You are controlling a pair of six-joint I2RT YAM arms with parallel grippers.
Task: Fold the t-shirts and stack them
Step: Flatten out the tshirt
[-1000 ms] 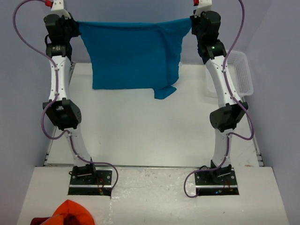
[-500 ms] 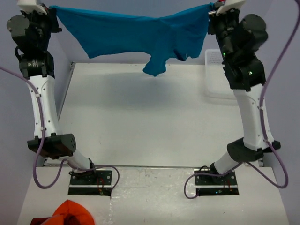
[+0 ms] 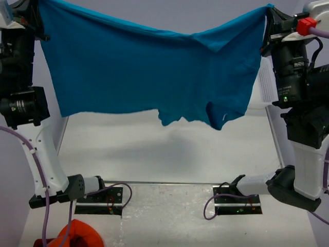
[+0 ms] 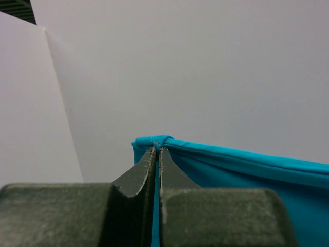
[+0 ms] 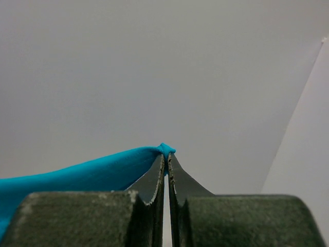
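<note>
A plain teal-blue t-shirt (image 3: pixel 149 72) hung spread wide across the upper half of the top view, suspended in the air by its two top corners at the upper left and upper right of the frame. Its top edge sagged toward the middle. The lower edge ran fairly level on the left, then broke into uneven, drooping folds right of centre, where a doubled flap of cloth dangled lowest. In each wrist view a small pinched corner of the cloth showed at mid-frame.
</note>
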